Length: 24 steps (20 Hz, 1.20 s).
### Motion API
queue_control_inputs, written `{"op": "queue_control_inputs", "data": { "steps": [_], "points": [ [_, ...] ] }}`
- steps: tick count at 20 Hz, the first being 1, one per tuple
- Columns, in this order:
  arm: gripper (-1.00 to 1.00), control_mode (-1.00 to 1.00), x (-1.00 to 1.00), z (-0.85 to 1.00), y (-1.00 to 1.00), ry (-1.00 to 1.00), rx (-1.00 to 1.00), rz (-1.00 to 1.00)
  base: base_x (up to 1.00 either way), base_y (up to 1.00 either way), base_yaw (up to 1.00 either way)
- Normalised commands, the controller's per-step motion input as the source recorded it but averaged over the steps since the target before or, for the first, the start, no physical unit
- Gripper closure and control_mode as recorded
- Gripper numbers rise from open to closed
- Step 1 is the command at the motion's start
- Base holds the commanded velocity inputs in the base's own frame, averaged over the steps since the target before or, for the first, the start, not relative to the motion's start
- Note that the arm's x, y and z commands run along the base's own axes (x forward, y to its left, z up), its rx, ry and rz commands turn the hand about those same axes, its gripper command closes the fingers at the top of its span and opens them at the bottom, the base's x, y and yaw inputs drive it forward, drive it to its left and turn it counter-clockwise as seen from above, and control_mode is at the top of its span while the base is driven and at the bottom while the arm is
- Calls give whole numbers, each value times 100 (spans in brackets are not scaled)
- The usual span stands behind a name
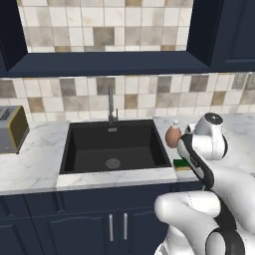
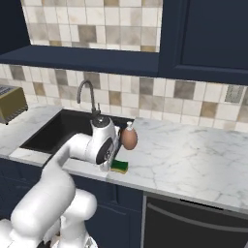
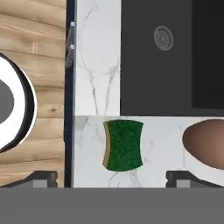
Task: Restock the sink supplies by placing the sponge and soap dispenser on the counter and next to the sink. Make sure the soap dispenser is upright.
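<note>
A green-topped, yellow-edged rectangular sponge (image 3: 124,145) and a brownish-orange egg-shaped soap bottle (image 2: 129,138) sit on grey-veined white marble counter (image 2: 193,155) by a black recessed sink (image 1: 114,147), under beige-and-brown mottled wall tiles (image 1: 149,92).

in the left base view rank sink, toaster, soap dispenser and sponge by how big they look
1. sink, by far the largest
2. toaster, cut off by the left edge
3. soap dispenser
4. sponge, smallest, though the arm hides part of it, so this last place is less sure
</note>
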Motion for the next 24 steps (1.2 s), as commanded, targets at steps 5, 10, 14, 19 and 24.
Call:
{"op": "queue_control_inputs", "data": {
  "steps": [5,10,14,19,24],
  "points": [
    [-100,-100,-52,56,21,-25,-4,1,0,0,0],
    [-100,-100,-33,38,8,-23,-2,0,0,0,0],
    [-100,-100,-18,73,0,-14,0,0,0,0,0],
    [-100,-100,-18,73,0,-8,0,0,0,0,0],
    [-100,-100,-17,55,0,-6,0,0,0,0,0]
  ]
}}
